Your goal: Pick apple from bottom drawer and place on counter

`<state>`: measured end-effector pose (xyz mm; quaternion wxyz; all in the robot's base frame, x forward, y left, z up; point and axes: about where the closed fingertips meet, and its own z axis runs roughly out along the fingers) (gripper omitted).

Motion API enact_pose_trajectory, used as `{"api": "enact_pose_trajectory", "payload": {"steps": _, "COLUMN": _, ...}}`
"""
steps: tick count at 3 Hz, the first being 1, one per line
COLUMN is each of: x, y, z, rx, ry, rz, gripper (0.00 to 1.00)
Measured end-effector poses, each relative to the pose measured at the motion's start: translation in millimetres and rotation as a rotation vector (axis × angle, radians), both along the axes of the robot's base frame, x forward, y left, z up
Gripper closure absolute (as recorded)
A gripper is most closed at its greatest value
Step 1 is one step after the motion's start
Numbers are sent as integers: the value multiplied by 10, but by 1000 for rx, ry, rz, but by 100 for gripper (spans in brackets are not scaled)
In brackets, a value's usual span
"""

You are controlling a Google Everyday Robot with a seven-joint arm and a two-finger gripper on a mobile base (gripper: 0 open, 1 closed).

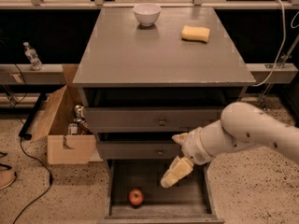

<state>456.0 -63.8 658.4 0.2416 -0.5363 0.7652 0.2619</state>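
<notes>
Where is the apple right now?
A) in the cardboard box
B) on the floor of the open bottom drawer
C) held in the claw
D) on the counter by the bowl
B: the apple lies on the bottom drawer floor, with the claw hanging over the drawer, up and picture-right of it, not touching it.

Apple (136,196) in btm drawer (163,217); claw (168,182) over drawer, R of apple.

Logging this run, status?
Gripper over open bottom drawer, up-right of apple. Apple on drawer floor, not held. Nothing blocking between them.
</notes>
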Motion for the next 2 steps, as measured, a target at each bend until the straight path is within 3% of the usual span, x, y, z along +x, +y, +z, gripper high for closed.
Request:
{"api": "enact_pose_trajectory", "payload": {"steps": 1, "x": 29, "y": 34, "z": -510, "rx": 41, "ry": -23, "rz": 10, "gripper": 0}}
{"api": "enact_pose_trajectory", "payload": {"steps": 2, "x": -28, "y": 95, "z": -1180, "rx": 166, "ry": -14, "rz": -8, "gripper": 0}}
